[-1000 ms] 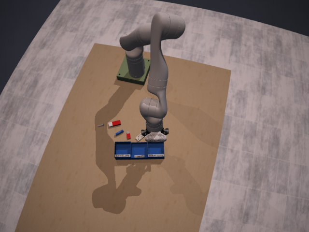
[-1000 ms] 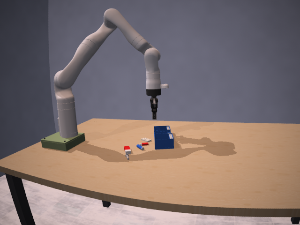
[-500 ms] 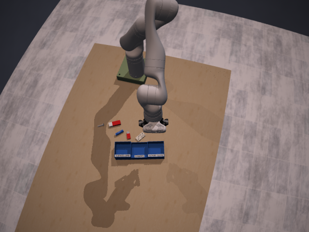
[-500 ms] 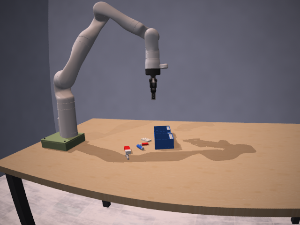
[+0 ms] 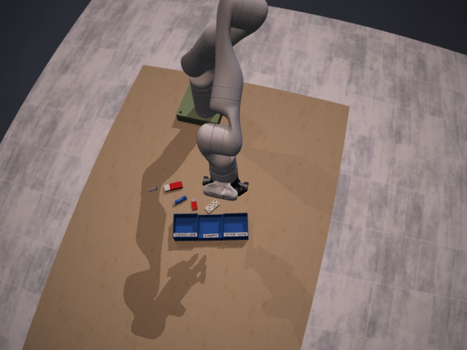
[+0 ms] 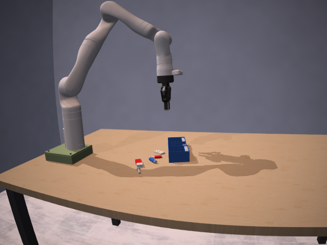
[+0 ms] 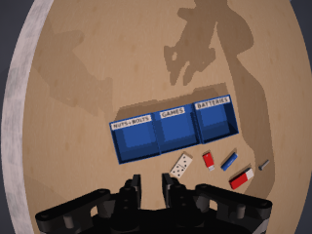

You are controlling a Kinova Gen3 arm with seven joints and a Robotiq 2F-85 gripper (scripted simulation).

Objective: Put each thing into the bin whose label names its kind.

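Observation:
My gripper [image 6: 166, 106] [image 7: 151, 182] hangs high above the table, behind the bins; its fingers stand a little apart with nothing between them. Three blue bins stand in a row: batteries [image 5: 185, 227] [image 7: 214, 124], games [image 5: 210, 227] [image 7: 175, 132], and nuts+bolts [image 5: 236, 224] [image 7: 136, 140]; all look empty. Behind them lie a white domino [image 5: 212, 205] [image 6: 159, 151] [image 7: 181, 164], a small red USB stick, a blue battery [image 5: 180, 200] [image 6: 152, 160] [image 7: 229, 160], a red-and-white block [image 5: 173, 186] [image 6: 138, 162] [image 7: 241, 178] and a grey bolt [image 5: 152, 188] [image 6: 138, 170] [image 7: 264, 164].
The arm's green base [image 5: 186, 113] [image 6: 68, 154] stands at the back of the wooden table [image 5: 282, 169] [image 6: 237, 184]. In the exterior view the bins [image 6: 178, 153] line up one behind another.

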